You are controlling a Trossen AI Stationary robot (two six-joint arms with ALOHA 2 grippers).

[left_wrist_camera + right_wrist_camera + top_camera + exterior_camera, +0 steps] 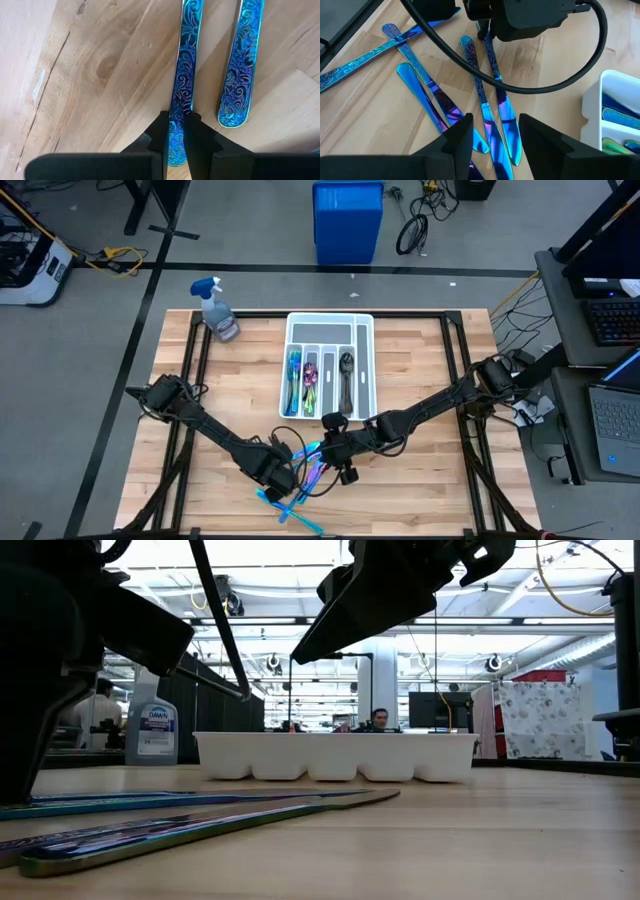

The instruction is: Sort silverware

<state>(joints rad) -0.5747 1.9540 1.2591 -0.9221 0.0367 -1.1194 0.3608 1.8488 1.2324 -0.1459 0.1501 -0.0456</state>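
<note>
Several iridescent blue knives (485, 105) and teal pieces (365, 62) lie loose on the wood near the table's near edge (300, 498). My left gripper (177, 117) stands over them (289, 472), shut on one knife's handle. A second knife handle (235, 85) lies right beside it, untouched. My right gripper (492, 135) hangs open above the knife blades (345, 465), touching nothing. The white tray (290, 350) at the table's middle holds teal forks (294, 375), rainbow spoons (310, 380) and a dark spoon (346, 375). My left gripper pinches the knife's patterned handle (181, 95) near its free end between its two fingers (161, 131). The fingers come from above, pointing down, and stand across the handle's width. The knife lies flat along the wood, its blade (509, 135) on the table.
A spray bottle (218, 310) stands at the table's far left corner, left of the tray (335, 755). A blue bin (347, 220) sits on the floor beyond the table. Both arms crowd the near middle. A person shows in the room behind.
</note>
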